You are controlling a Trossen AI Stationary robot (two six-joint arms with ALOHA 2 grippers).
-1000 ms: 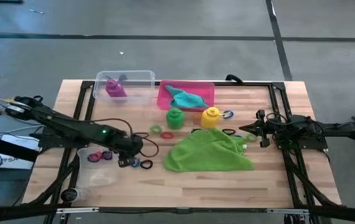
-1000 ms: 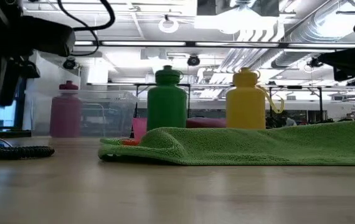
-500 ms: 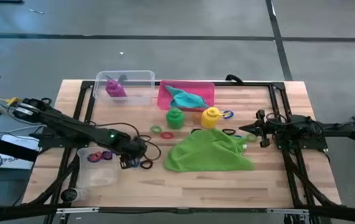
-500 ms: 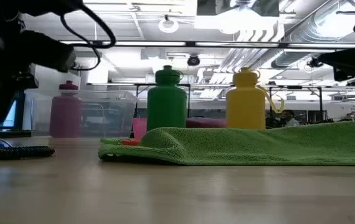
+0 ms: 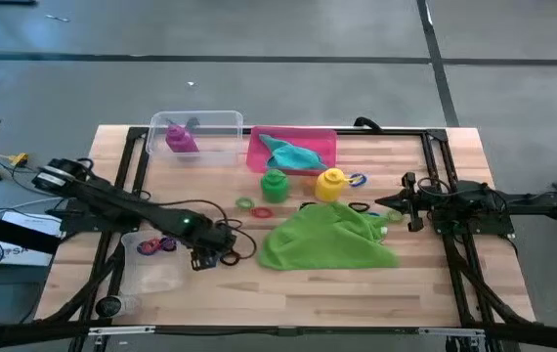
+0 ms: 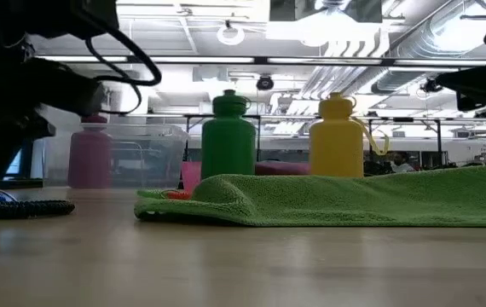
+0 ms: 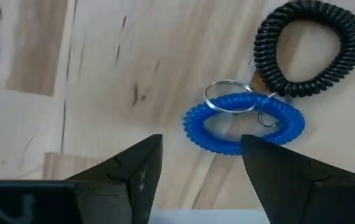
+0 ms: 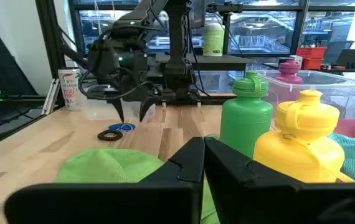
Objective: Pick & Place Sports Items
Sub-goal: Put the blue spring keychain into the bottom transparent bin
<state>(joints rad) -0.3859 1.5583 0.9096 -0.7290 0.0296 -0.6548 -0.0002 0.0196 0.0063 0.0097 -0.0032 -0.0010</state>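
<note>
My left gripper [image 7: 201, 140] points down with its fingers open just above a blue coil ring [image 7: 245, 124], which lies flat on the table touching a black coil ring [image 7: 306, 48]. In the high view that gripper [image 5: 207, 257] is at the table's near left. A purple bottle [image 5: 182, 138] stands in a clear tub [image 5: 222, 121]. A teal cloth [image 5: 293, 154] lies in the pink tray [image 5: 325, 140]. The green bottle [image 5: 275, 184] and yellow bottle [image 5: 331, 182] stand upright beside the spread green cloth [image 5: 327, 238]. My right gripper [image 8: 203, 149] waits shut at the right, pointing level.
A second clear tub [image 5: 151, 269] with coloured rings inside stands left of my left gripper. More small rings [image 5: 254, 206] lie between the green bottle and the gripper, others [image 5: 358, 180] by the yellow bottle. Bare wood lies along the near edge.
My left gripper has come down toward the blue and black coil rings and drifted a little toward the table's right edge, its fingers staying open. The rings, bottles and cloths have kept their places.
</note>
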